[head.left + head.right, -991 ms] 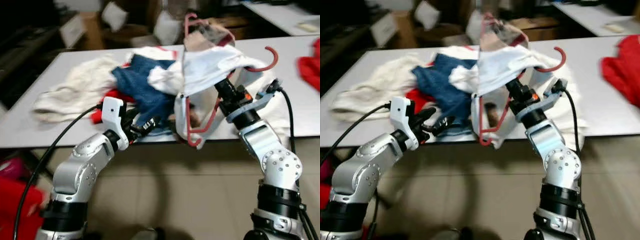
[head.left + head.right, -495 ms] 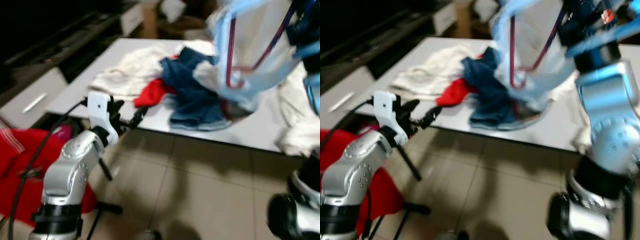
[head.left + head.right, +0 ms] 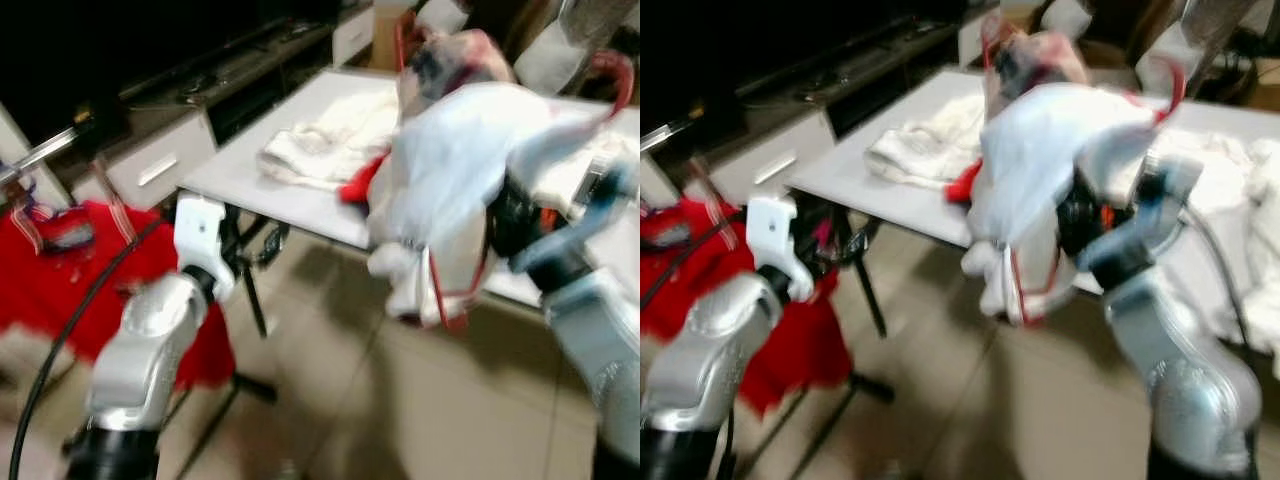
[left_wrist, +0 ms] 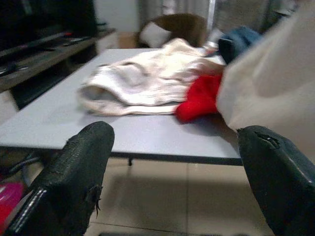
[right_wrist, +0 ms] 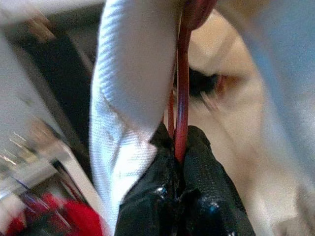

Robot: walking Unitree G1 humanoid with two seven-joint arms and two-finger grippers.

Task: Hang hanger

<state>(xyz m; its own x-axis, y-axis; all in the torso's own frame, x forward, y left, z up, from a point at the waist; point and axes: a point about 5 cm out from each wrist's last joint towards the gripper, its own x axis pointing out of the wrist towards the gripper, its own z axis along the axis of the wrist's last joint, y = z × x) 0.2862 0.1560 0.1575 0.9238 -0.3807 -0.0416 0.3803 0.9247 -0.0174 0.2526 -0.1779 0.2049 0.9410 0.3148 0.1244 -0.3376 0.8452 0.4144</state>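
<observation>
— Nearest to us, what do we have?

— Well, our left claw (image 4: 172,182) hangs spread wide and holds nothing, in front of the worktop's (image 4: 74,132) edge. Our right claw (image 5: 182,172) is pressed together on the thin red hanger (image 5: 182,98), pinching its wire between both black fingers (image 5: 206,196).

— And where is that hanger sitting?

— We hold it up in the air at the near side of the worktop, with a white garment (image 3: 450,170) draped over it. Its red hook (image 3: 615,75) pokes out at the upper right, and a red loop (image 3: 455,310) shows below the cloth's hem.

— Farther out?

— On the worktop we see a cream cloth (image 4: 142,88) lying crumpled, a red cloth (image 4: 202,98) touching it, and a blue one (image 4: 241,39) behind that. Off to our left, red fabric (image 3: 60,270) hangs on a rack with a pole (image 3: 40,150) above it, though blur keeps us from telling more. Beyond stands a low dark cabinet (image 3: 160,160) with white drawers.
</observation>
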